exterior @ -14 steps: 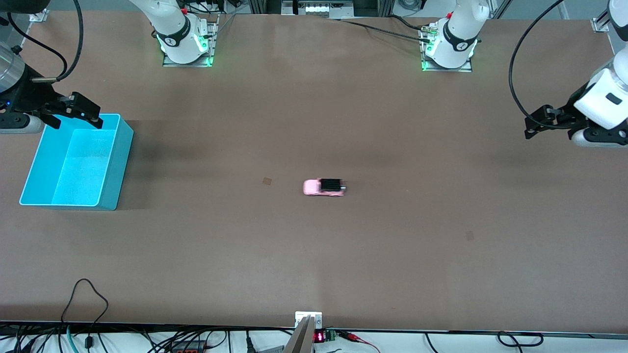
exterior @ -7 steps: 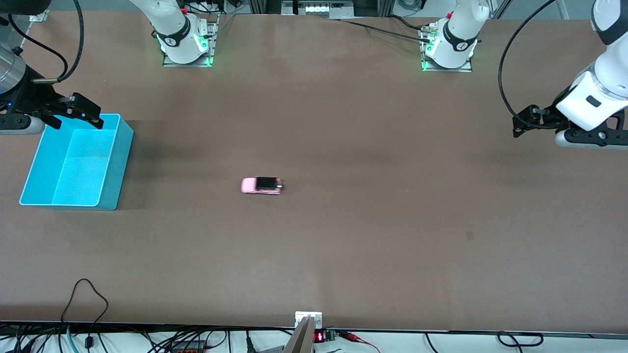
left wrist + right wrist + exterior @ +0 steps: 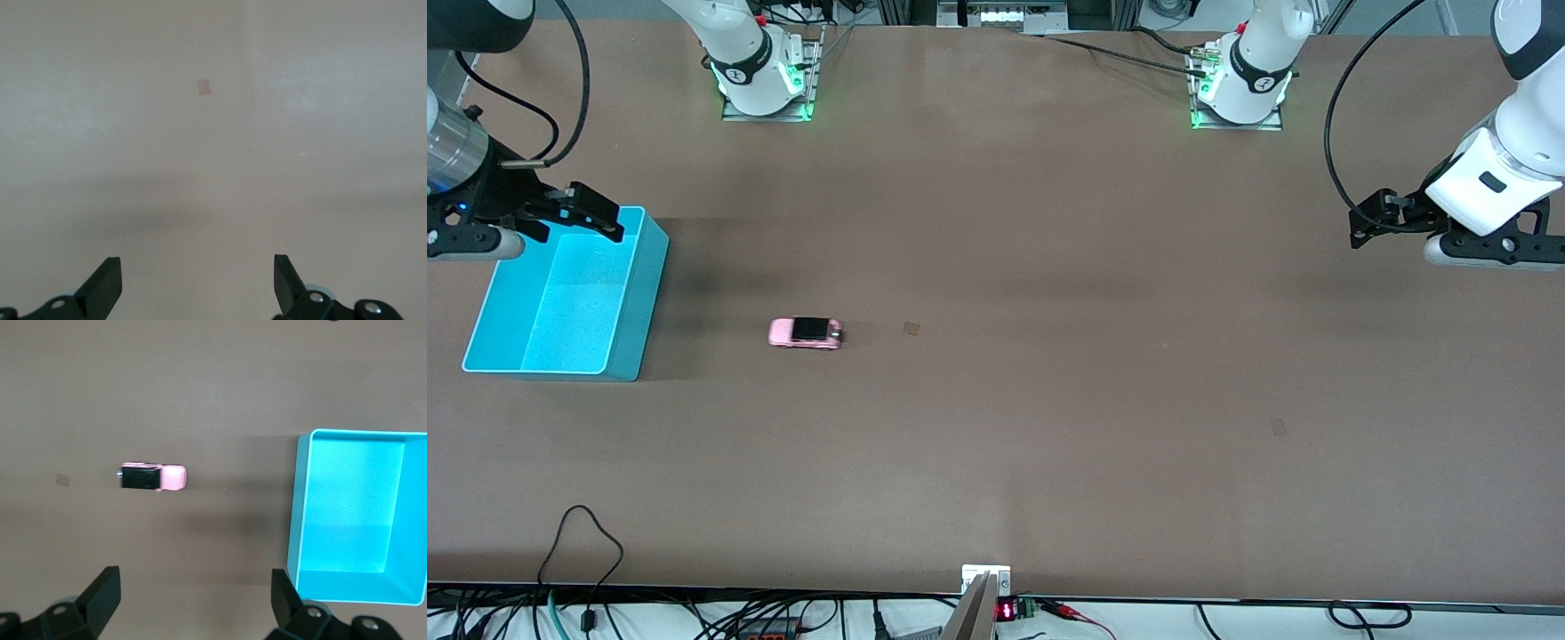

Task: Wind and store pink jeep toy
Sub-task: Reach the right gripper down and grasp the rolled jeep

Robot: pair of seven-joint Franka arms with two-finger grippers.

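The pink jeep toy (image 3: 805, 332) stands alone on the brown table, a short way from the turquoise bin (image 3: 639, 298) and untouched. It also shows in the right wrist view (image 3: 155, 477), beside the bin (image 3: 297, 513). My right gripper (image 3: 574, 222) is open and empty, in the air over the bin's edge at the right arm's end of the table; it shows in its own view (image 3: 193, 600) with fingers wide apart. My left gripper (image 3: 1371, 222) is open and empty, in the air over the left arm's end of the table, and its own view (image 3: 197, 283) shows only bare table.
The bin is empty. A small tan patch (image 3: 911, 328) lies on the table beside the jeep, also in the right wrist view (image 3: 63, 480). Another patch (image 3: 1278, 428) lies toward the left arm's end. Cables run along the table's front edge (image 3: 578, 533).
The jeep has rolled by itself across the table from the middle toward the turquoise bin. The left gripper has moved slightly toward the table's middle; the right gripper has shifted a little over the bin.
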